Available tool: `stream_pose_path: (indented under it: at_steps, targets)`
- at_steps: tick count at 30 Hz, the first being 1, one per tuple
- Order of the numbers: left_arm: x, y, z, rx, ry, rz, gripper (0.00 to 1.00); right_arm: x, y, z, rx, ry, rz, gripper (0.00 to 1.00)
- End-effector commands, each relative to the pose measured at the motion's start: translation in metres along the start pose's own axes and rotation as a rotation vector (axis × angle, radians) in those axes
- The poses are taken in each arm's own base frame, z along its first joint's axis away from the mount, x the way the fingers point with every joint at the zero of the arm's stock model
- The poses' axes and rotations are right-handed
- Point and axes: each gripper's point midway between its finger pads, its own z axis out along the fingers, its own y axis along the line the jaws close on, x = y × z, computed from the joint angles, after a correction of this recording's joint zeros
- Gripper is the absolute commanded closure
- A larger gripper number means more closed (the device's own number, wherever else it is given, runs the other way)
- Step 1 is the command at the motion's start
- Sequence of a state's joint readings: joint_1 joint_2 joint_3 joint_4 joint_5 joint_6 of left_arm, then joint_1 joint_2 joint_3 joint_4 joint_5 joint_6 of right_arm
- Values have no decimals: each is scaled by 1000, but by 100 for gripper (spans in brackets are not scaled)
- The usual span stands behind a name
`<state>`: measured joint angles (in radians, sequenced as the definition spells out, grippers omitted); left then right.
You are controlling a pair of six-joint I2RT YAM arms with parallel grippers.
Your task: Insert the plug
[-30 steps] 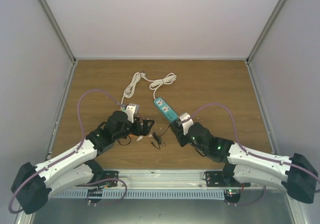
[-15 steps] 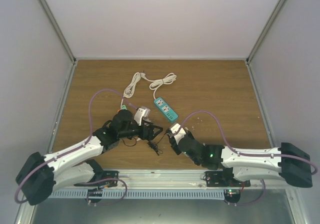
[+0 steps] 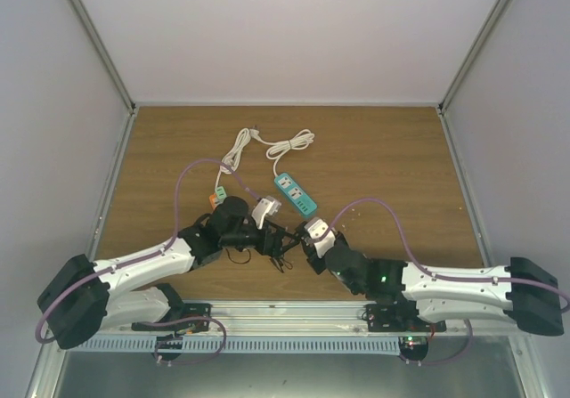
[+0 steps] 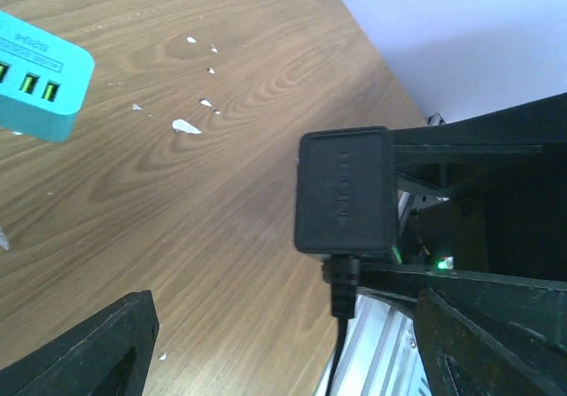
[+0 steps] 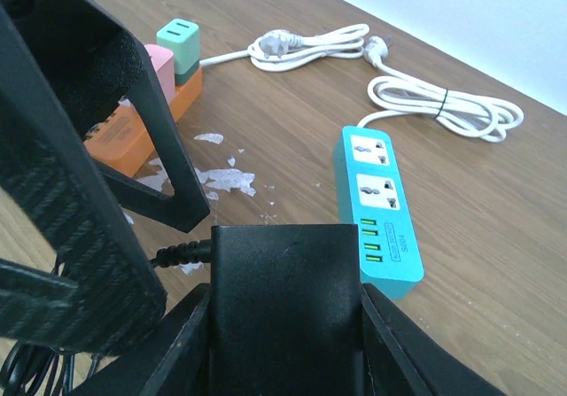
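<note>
The plug [image 5: 285, 294] is clamped between the two fingers of your right tool [image 3: 303, 243], near the front edge of the tabletop [image 3: 383, 149] and seemingly lifted clear of it. A thin black cord [image 4: 341, 300] trails from one end. Treat the plug as a light, rigid little box with smooth plastic sides. It will not give under the squeeze, but it could twist or slide in the fingers if the cord tugs or if it meets a socket off-square. I judge the flat opposite sides, where you have it now, to be the right place to hold, since that leaves the prong end free. The prongs themselves are not visible, so you cannot confirm which way they face. Your left tool [image 4: 285, 303] hovers just beside the plug with its fingers spread wide and nothing between them; in its wrist view a flat face of the plug is turned toward it. Farther out, the teal power strip [image 5: 376, 205] lies flat on the tabletop, sockets up, apart from the plug. A white cord [image 5: 425, 95] coils behind it, and pink, green and orange blocks [image 5: 164, 68] lie to the strip's left.
</note>
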<state>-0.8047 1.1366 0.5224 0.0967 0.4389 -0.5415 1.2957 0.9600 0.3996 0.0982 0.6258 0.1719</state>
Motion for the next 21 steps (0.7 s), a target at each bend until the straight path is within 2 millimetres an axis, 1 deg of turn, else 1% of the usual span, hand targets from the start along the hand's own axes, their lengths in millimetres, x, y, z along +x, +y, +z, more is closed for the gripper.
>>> stream_pose_path:
  at_steps: [1,7,9,15,16,18,21]
  targets:
    - [-17,-28,2,102,-44,69,18,-11,4,-3,-17,-48,21,97]
    - [-18,-31,6,112,-36,75,18,-12,12,-2,-60,-53,8,97]
    - [-17,-32,10,117,-28,74,19,-12,15,-3,-78,-57,4,97]
    - [-16,-40,20,154,-3,91,35,-12,24,-2,-123,-53,-11,97]
    - [-16,-41,21,156,0,93,39,-11,25,-1,-128,-49,-15,97]
    - [-17,-43,23,162,2,98,43,-9,27,0,-133,-39,-23,97]
    - [-17,-47,23,174,7,104,44,-8,30,2,-139,-31,-32,97]
